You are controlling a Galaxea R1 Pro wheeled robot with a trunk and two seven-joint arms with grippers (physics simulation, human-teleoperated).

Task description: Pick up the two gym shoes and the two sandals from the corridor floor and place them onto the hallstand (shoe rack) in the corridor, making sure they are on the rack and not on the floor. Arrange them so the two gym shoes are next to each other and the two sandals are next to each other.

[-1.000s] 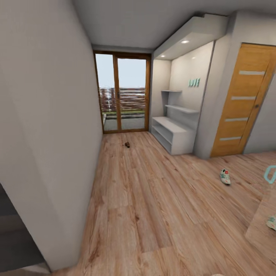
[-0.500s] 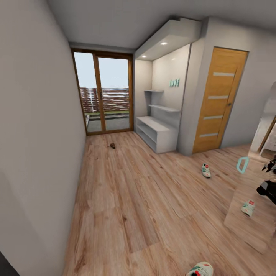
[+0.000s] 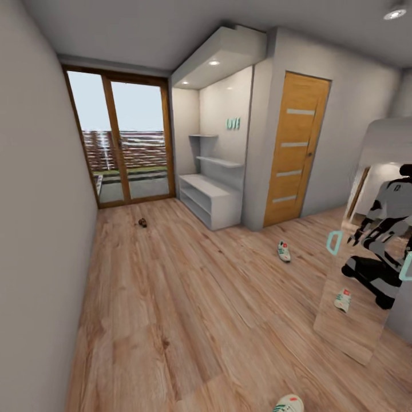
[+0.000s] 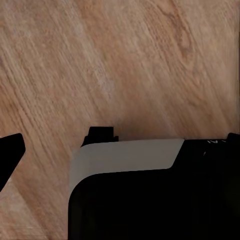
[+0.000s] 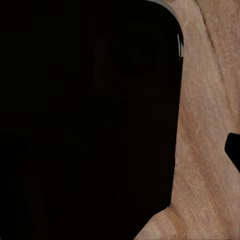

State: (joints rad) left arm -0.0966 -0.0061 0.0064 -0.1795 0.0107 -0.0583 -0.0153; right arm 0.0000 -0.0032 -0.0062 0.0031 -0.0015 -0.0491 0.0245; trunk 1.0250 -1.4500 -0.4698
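Note:
The pale grey hallstand (image 3: 210,201) stands in a wall niche past the middle of the corridor, its bench top bare. One gym shoe (image 3: 284,250) lies on the corridor floor (image 3: 189,297) in front of the wooden door. A second gym shoe (image 3: 289,404) pokes in at the bottom edge of the head view. A small dark brown sandal (image 3: 142,222) lies far off, near the glass doors. In each wrist view a dark fingertip (image 4: 10,152) (image 5: 233,148) cuts in at the edge over the planks, beside my own dark body, and nothing shows in either grip.
A tall mirror (image 3: 366,320) leans at the right, reflecting my body and a gym shoe. A wooden door (image 3: 294,151) is right of the hallstand, glass doors (image 3: 126,146) close the far end, and a grey wall (image 3: 40,229) runs along the left.
The whole head view has swung, so hallstand, door and shoes slid leftward in the picture. The mirror with my reflection has come further into view. The shoes themselves have not moved.

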